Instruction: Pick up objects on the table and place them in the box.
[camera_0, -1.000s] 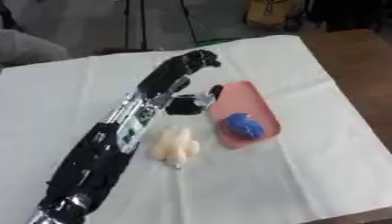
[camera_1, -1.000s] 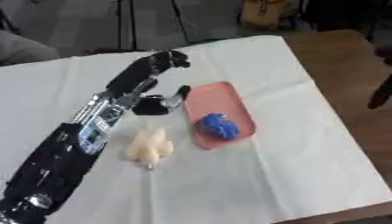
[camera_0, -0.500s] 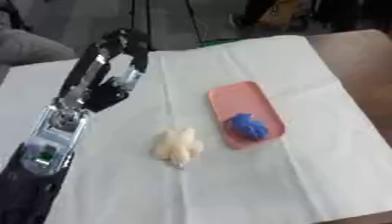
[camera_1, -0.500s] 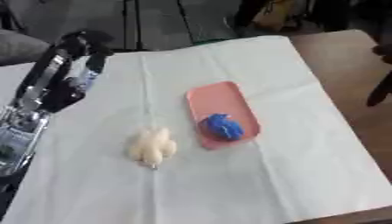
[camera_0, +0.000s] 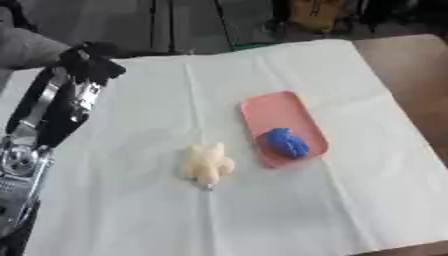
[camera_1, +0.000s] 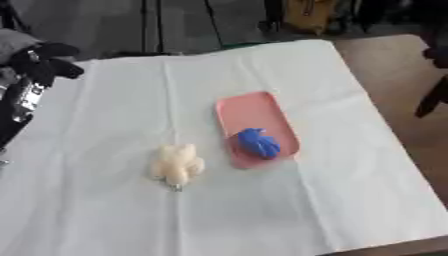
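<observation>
the left hand (camera_0: 90, 62) hangs over the far left part of the white-covered table (camera_0: 367, 170), well apart from everything on it, its dark fingers bunched together so that i cannot tell whether they are curled or slack, and nothing shows in them. a blue crumpled object (camera_0: 287, 142) lies inside the pink tray (camera_0: 267, 110) near its nearer end, and a cream-coloured soft toy (camera_0: 206, 164) lies on the cloth just left of the tray, not touching it.
</observation>
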